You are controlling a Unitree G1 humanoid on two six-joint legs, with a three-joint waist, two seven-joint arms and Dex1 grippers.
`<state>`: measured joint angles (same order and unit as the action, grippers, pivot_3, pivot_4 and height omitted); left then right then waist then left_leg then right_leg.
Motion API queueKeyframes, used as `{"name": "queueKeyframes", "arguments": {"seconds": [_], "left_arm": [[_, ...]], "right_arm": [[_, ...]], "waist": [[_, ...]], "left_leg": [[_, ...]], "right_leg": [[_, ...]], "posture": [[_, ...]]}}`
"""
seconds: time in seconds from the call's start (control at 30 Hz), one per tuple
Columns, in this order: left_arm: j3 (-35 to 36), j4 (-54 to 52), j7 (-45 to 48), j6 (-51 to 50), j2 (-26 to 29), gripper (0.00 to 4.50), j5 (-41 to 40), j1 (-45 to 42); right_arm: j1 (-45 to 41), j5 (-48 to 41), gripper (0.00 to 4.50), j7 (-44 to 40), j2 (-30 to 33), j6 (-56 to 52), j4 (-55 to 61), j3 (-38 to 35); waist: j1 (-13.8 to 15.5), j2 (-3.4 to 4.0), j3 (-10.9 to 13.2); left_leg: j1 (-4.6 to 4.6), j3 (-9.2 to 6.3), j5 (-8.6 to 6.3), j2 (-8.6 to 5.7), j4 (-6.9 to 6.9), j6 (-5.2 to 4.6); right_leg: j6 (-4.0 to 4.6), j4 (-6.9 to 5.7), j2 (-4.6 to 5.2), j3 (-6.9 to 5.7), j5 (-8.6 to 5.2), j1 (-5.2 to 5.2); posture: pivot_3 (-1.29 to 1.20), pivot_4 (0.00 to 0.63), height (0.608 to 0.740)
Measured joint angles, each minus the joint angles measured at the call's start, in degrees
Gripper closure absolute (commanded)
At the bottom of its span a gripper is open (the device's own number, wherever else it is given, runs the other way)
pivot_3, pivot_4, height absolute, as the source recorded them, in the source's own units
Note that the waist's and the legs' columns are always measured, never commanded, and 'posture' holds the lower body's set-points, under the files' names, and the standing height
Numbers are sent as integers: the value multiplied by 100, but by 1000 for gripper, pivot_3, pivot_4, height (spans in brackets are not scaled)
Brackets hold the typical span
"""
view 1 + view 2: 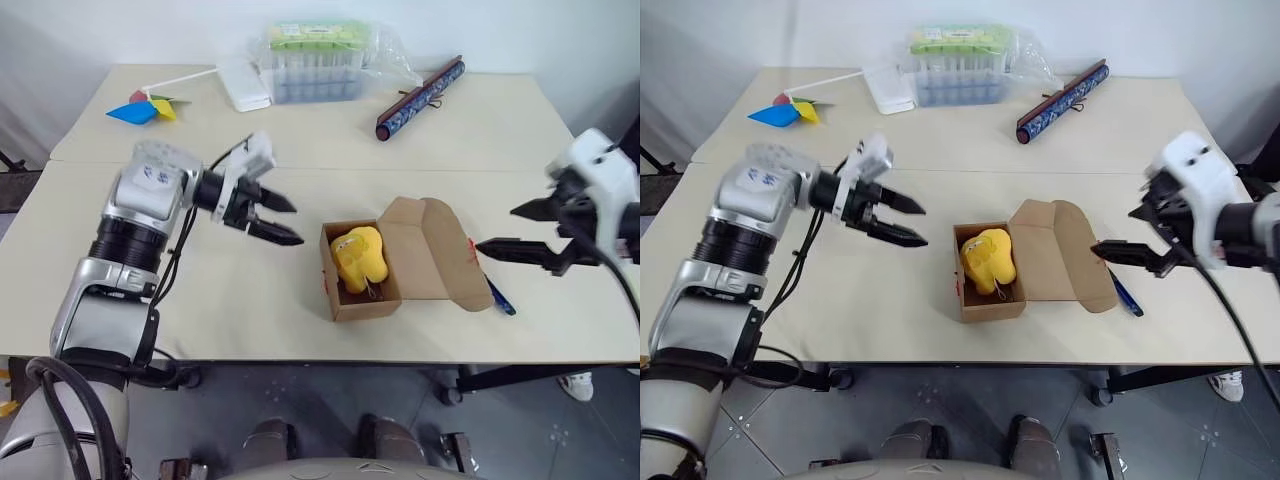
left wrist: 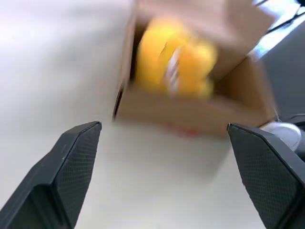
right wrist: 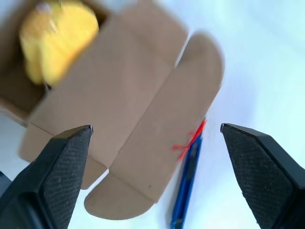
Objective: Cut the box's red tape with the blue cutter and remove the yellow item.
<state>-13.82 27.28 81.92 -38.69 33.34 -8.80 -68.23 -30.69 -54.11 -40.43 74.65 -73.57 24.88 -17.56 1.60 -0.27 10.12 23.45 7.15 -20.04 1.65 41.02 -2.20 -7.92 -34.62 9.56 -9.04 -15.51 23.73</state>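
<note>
Two pale tops butted together make up the surface [image 1: 300, 130], and the work sits on the nearer one, toward its front edge and a little right of centre. The box [image 1: 430, 262] lies there with its lid thrown wide to the right, the corrugated card looking light and easily shoved, so any pull on what is inside will probably drag it along unless it is braced. The left pincer [image 1: 283, 220] hangs released, its two black fingers spread, to the left of the box and above the surface, holding nothing. The right pincer [image 1: 1120, 232] is likewise spread and empty, hovering over the lid's right edge.

Inside the open box the yellow item [image 1: 358, 258] stands snug against the walls: rounded, smooth-skinned, likely soft and light, perhaps a touch slippery. I would take it across its upper bulge, where it rises clear of the rim, with a gentle squeeze.

The blue cutter [image 3: 187, 181] lies flat on the surface just beside the lid's right edge, near the front edge. A scrap of red tape [image 3: 190, 139] clings to that lid edge, already parted.
</note>
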Motion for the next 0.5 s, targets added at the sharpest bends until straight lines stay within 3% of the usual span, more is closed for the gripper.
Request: {"name": "queueKeyframes", "arguments": {"seconds": [0.3, 0.5], "left_arm": [[-809, -139, 137, 623, -914, 34, 246, -241], [-1492, 445, -87, 1568, -1288, 34, 1007, -346]], "right_arm": [[1326, -157, 0, -537, -905, 946, 1172, -891], [2238, -17, 0, -478, -1339, 1471, 1653, -1302]], "waist": [[-13, -2, 1], [4, -4, 2]], "left_leg": [[-13, 6, 2, 0, 6, 4], [-14, 1, 2, -2, 7, 3]], "right_leg": [[0, -1, -2, 8, 0, -9], [1, 3, -2, 10, 0, -12]], "posture": [[0, 150, 740], [0, 150, 740]]}}
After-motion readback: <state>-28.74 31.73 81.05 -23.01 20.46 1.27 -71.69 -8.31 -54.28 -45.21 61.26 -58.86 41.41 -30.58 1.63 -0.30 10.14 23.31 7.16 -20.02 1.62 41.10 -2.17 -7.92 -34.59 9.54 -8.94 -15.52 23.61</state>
